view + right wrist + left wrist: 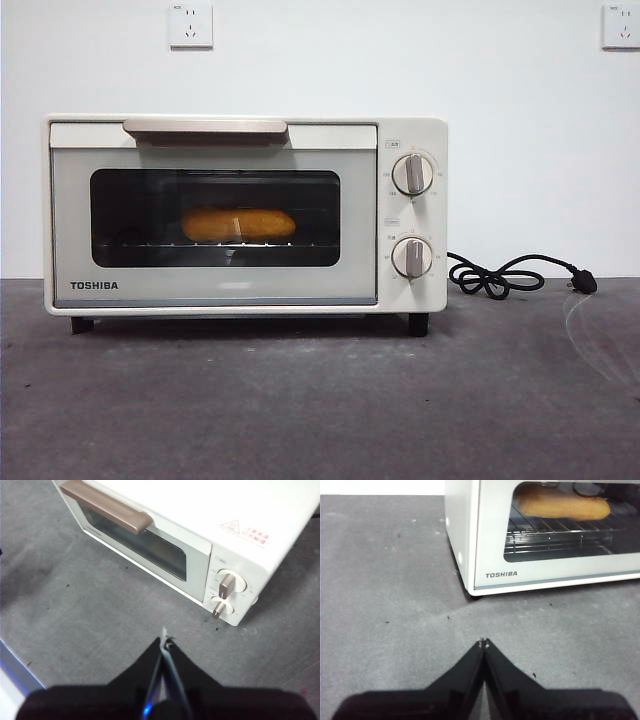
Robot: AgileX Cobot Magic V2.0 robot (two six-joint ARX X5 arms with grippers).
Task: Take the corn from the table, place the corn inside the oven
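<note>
- The corn [238, 224] lies on the rack inside the oven [420, 140], behind its closed door.
- Both the left gripper [483, 642] and the right gripper [164, 642] are pinched closed, holding nothing, in front of the oven.
- Little can go wrong now; an arm bumping the oven could roll the corn.

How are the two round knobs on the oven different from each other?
The upper knob sits above the lower knob on the oven. In the front view the upper knob's grey bar stands almost straight up, while the lower knob's bar leans a little. The upper knob has a marked dial ring around it; marks around the lower knob are too faint to tell. Both are round and cream-white with a grey bar.
</note>
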